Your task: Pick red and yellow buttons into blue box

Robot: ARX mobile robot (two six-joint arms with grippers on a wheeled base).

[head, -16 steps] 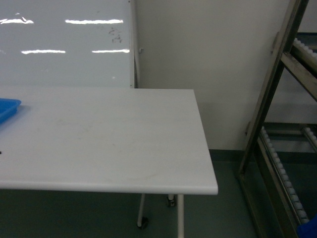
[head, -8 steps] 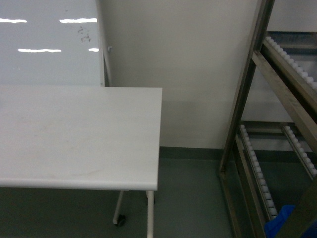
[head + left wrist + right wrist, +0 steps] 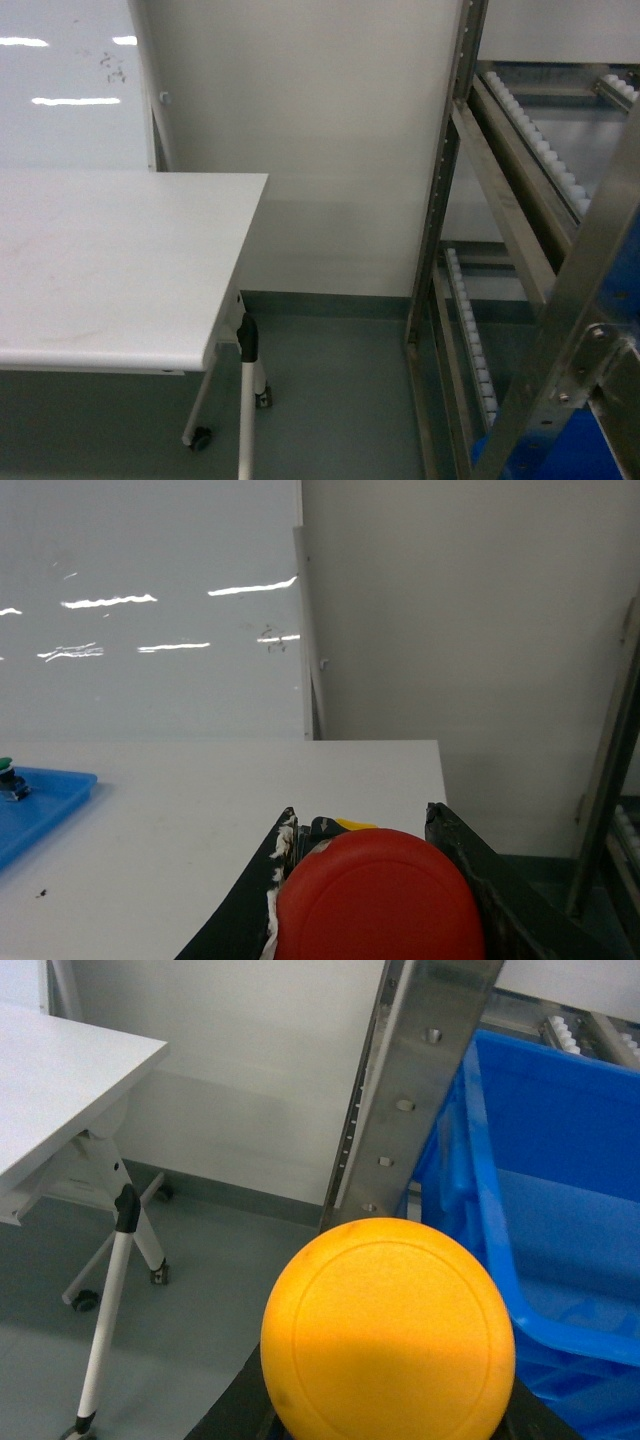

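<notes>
The red button (image 3: 380, 898) fills the bottom of the left wrist view, its cap wedged between the two black fingers of my left gripper (image 3: 365, 880), which is shut on it above the white table (image 3: 200, 800). In the right wrist view the yellow button (image 3: 388, 1330) sits in my right gripper (image 3: 388, 1400), shut on it, over the floor just left of the blue box (image 3: 560, 1210). The blue box stands behind a steel rack post (image 3: 410, 1090); a corner of the blue box (image 3: 560, 455) shows at the head view's bottom right. Neither gripper shows in the head view.
A shallow blue tray (image 3: 40, 805) with a green-capped button (image 3: 8, 778) lies at the table's left. A whiteboard (image 3: 150, 610) stands behind the table. The white table (image 3: 110, 270) ends mid-view; its wheeled legs (image 3: 245, 400) stand on grey floor. A roller rack (image 3: 500, 250) rises at right.
The head view has swung right: the table slid left, the blue tray left the view, and the rack and a corner of the blue box now fill more of the right.
</notes>
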